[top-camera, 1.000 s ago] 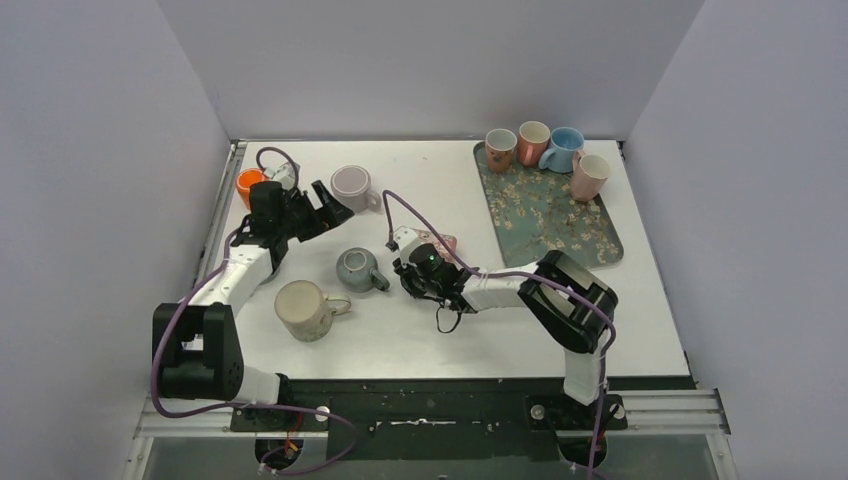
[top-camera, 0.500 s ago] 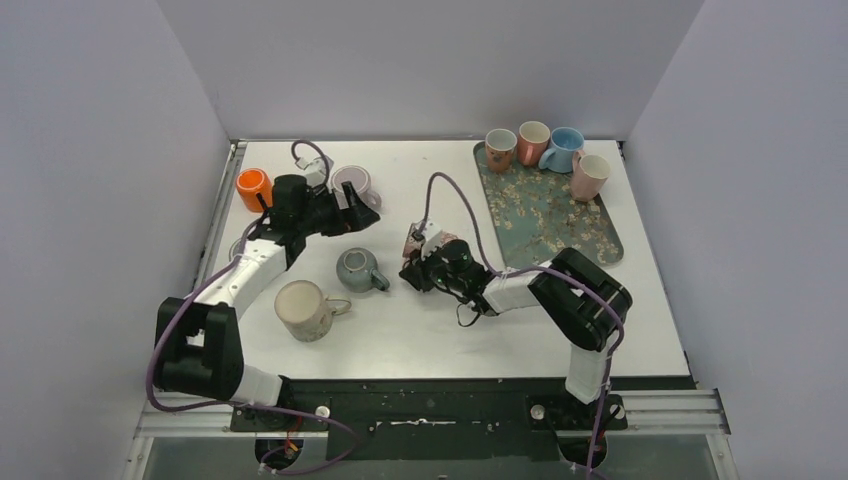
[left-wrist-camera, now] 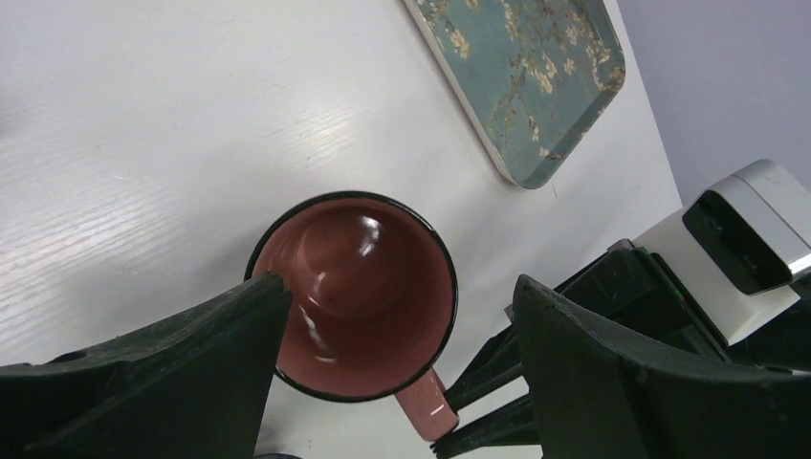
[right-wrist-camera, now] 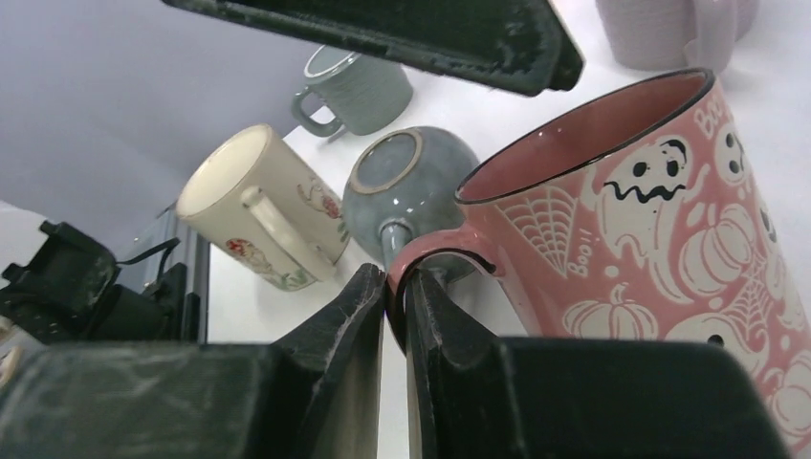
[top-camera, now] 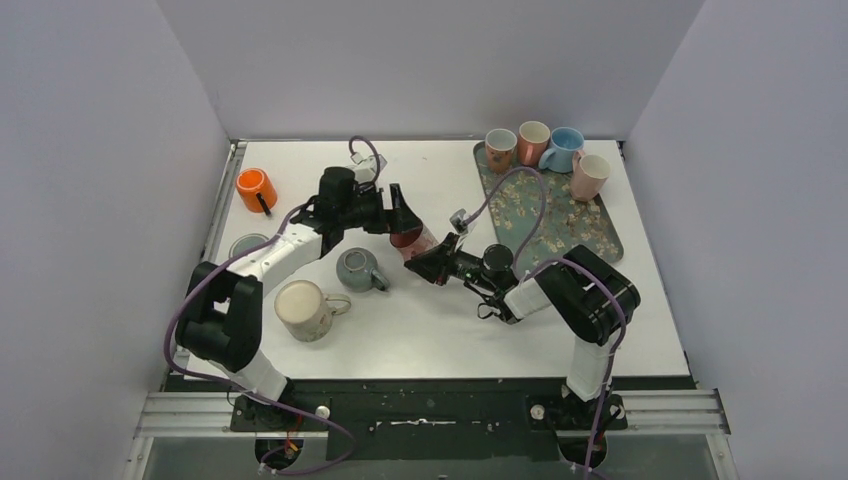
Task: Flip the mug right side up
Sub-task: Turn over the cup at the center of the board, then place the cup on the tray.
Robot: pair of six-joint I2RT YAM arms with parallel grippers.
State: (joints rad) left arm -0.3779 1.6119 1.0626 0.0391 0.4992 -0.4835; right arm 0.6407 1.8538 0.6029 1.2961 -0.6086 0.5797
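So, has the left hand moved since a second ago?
Yes. In the top view the left hand has swung right, away from the orange mug and toward the tray, and now hangs open over the pink mug.

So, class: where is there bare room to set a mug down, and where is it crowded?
Bare: the near strip of the table, right of the cream mug; the near half of the tray. Crowded: the middle, around the pink mug and grey mug.

The pink mug (right-wrist-camera: pixel 669 249) reads "Boo!!" in white letters under its cobweb drawing; further white lettering by the rim cannot be read.
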